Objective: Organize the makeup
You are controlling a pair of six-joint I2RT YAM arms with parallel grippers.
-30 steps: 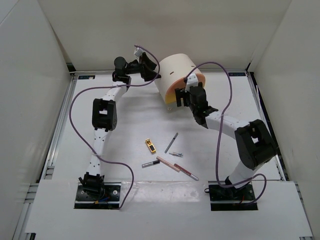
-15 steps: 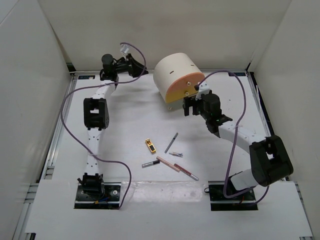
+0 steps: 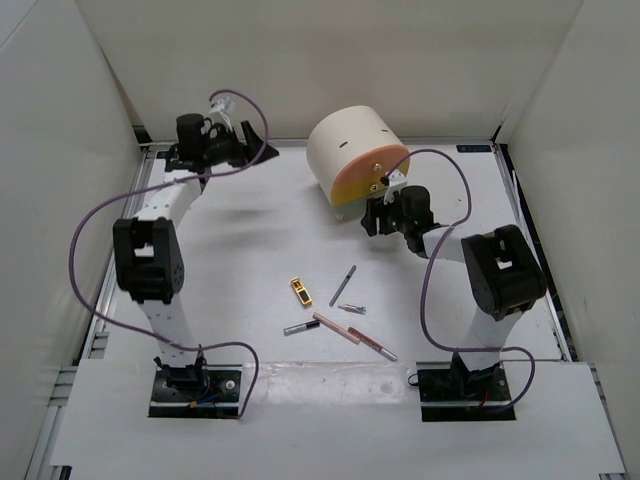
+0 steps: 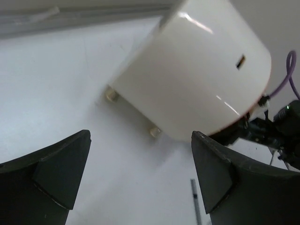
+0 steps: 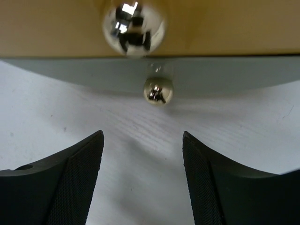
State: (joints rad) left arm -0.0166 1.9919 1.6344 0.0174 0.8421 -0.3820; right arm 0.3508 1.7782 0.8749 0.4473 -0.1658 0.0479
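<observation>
The makeup lies loose at mid-table: a gold lipstick point(image 3: 300, 291), a grey pencil point(image 3: 343, 285), a small silver piece point(image 3: 352, 308), a dark tube point(image 3: 301, 326), a pink pencil point(image 3: 337, 328) and another pencil point(image 3: 378, 347). My right gripper point(image 3: 373, 217) is open just in front of the cream cylindrical box point(image 3: 350, 148). In the right wrist view, the right gripper point(image 5: 143, 136) is empty and faces the small chrome knob point(image 5: 134, 22) on the grey bottom drawer. My left gripper point(image 3: 248, 145) is wide open at the back left. The left wrist view shows the left gripper point(image 4: 140, 178) empty, left of the box point(image 4: 197, 70).
The box rests on small round feet point(image 5: 158, 90) and takes up the back centre. White walls enclose the table on three sides, with a metal rail point(image 3: 120, 240) along the left edge. The arms' purple cables point(image 3: 440, 290) loop over the table.
My left gripper has swung left, away from the box's back side. My right gripper has come down to the height of the bottom drawer's knob, and its elbow has folded in toward its base.
</observation>
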